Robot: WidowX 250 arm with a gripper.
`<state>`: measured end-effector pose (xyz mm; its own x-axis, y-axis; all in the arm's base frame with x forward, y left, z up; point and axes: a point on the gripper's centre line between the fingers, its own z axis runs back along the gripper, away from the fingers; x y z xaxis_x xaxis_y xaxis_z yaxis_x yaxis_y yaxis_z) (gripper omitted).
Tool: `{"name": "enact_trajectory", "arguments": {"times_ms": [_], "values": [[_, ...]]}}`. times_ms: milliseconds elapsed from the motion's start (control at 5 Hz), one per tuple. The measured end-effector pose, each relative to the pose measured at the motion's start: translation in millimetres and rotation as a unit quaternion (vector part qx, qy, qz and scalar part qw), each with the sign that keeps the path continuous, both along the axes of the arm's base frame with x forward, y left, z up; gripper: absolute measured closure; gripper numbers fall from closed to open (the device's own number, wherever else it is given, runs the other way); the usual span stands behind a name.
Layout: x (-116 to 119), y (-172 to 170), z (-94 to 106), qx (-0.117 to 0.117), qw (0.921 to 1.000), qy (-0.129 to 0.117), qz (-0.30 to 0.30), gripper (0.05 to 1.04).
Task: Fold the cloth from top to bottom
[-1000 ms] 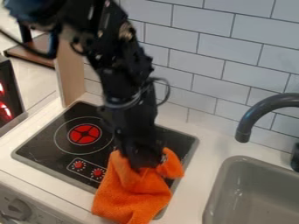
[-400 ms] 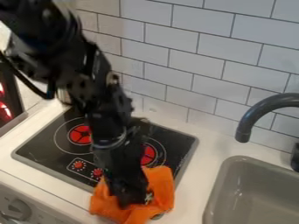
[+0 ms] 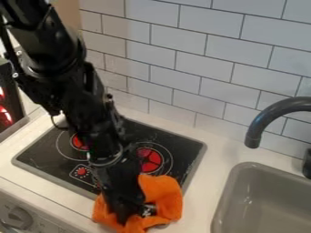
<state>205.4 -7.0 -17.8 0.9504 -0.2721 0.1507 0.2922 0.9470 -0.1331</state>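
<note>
The black gripper [image 3: 130, 216] is low at the front edge of the stove, pressed down over the orange cloth [image 3: 165, 196]. The cloth lies bunched across the stove's front right corner and the white counter beside it, with folds showing on both sides of the gripper. The arm covers the cloth's middle, and the ends of the gripper are lost against the fabric.
Under the arm is the black stove top [image 3: 42, 152] with red burners and knobs. To the right are a grey sink [image 3: 226, 214] and a dark curved faucet [image 3: 267, 119]. A white tiled wall [image 3: 203, 63] rises behind.
The gripper has come down and toward the front edge, bringing the cloth's upper part with it. The right burner is uncovered, and the cloth is more compact.
</note>
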Motion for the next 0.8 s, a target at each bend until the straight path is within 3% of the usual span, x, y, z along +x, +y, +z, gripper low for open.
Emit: {"name": "enact_trajectory", "arguments": {"times_ms": [200,400,600,800], "values": [[-1.0,0.7,-2.0,0.004,1.0000,0.003,-0.004,1.007],[-0.5,1.5,0.4,-0.004,0.9998,0.019,-0.002,0.853],[-1.0,7.7,7.1,0.019,0.9996,0.015,0.016,0.646],[-4.4,4.9,8.8,0.017,0.9995,0.024,0.009,0.410]]}}
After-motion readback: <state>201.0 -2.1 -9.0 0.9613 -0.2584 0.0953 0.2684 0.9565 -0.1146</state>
